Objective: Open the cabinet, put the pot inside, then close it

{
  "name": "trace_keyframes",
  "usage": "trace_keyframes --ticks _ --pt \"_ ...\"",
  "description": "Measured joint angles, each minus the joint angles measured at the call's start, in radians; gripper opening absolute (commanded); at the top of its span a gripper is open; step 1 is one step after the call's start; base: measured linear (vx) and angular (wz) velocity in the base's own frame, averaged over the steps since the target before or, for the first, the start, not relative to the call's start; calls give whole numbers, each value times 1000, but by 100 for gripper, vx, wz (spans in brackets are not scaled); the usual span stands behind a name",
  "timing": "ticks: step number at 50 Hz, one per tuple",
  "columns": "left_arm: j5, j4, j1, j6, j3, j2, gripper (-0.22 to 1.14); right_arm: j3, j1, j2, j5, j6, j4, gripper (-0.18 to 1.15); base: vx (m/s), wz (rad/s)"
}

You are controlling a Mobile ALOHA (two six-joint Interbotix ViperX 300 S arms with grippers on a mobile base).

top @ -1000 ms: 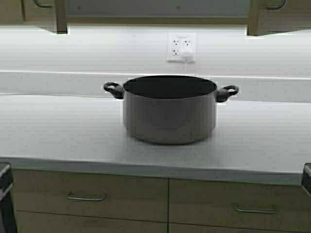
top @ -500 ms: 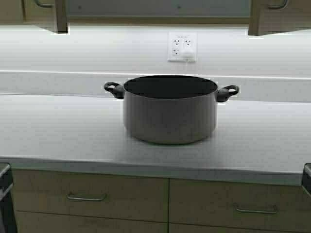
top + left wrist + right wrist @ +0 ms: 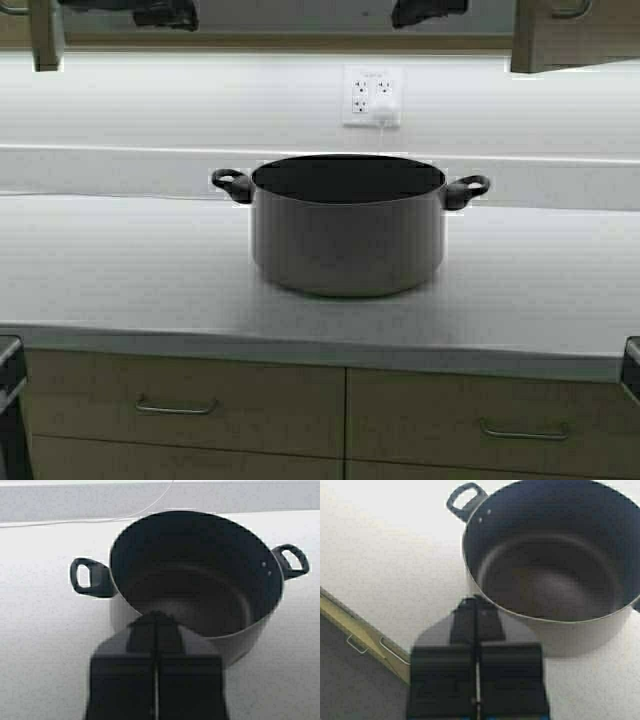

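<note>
The grey pot stands upright on the white counter, its two black loop handles pointing left and right. Above it, the cabinet is open: its left door and right door are swung outward and the grey inside shows between them. My left gripper and right gripper appear as dark shapes high up in front of the opening. Both wrist views look down into the pot, with the left gripper and the right gripper shut on nothing.
A wall socket with a white plug sits on the backsplash behind the pot. Below the counter edge are tan drawers with bar handles. Dark parts of the robot's frame show at the lower corners.
The left cabinet door has swung farther to the left. Both grippers have come into the high view at the top edge. The pot has stayed in place.
</note>
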Motion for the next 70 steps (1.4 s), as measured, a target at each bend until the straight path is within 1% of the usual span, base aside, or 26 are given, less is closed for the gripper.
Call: trace_keyframes --ticks 8,13,17,19,22,26,29,32,35,39,41,43,47,51,54,58,60,61,63,67,70 --pt "2 -2 14 5 43 -67 2 67 -31 -126 -5 3 17 6 0 0" --pt "0 -2 11 5 55 -92 3 97 -75 -190 2 3 43 6 0 0" --pt "2 -2 15 5 60 -94 3 98 -103 -218 46 9 57 8 0 0" --pt "3 0 17 -2 61 -94 3 89 -100 -215 94 8 61 12 0 0" --pt "6 -2 15 -9 60 -94 5 67 -83 -187 155 6 74 22 0 0" --pt "9 -2 14 -38 63 -94 15 31 -55 -143 221 6 112 47 0 0" --pt "8 -2 12 -74 67 -95 29 2 -17 -110 238 6 152 69 0 0" --pt "-5 -2 -21 -95 74 -95 48 -21 11 -72 225 5 206 88 0 0" --pt "-34 -2 -77 -106 81 -94 69 -32 26 -31 178 6 259 100 0 0" --pt "-121 0 -118 -137 103 -81 96 -28 34 20 81 6 336 101 0 0" --pt "-179 -2 -121 -167 117 -66 104 -12 35 38 5 5 387 100 0 0" --pt "-245 0 -123 -213 135 -44 106 8 37 54 -71 6 436 100 0 0" --pt "-377 -2 -127 -316 170 12 102 58 74 83 -298 21 528 100 0 0" --pt "-532 0 -127 -468 201 124 102 100 129 117 -509 77 560 100 1 0" --pt "-632 -2 -127 -569 210 224 102 123 155 152 -635 193 558 100 0 0" --pt "-792 0 -129 -721 204 411 102 156 156 233 -744 448 497 100 0 0" --pt "-857 0 -127 -784 195 497 102 169 153 276 -778 589 433 100 0 0" --pt "-887 0 -126 -808 190 535 102 176 152 310 -798 678 379 100 0 0" --pt "-943 3 -127 -876 176 612 102 187 149 367 -827 802 291 100 0 0" --pt "-1051 23 -124 -1017 149 752 102 196 117 468 -884 996 110 100 1 0" --pt "-1124 46 -100 -1135 130 844 102 206 77 540 -937 1147 -8 100 1 0"
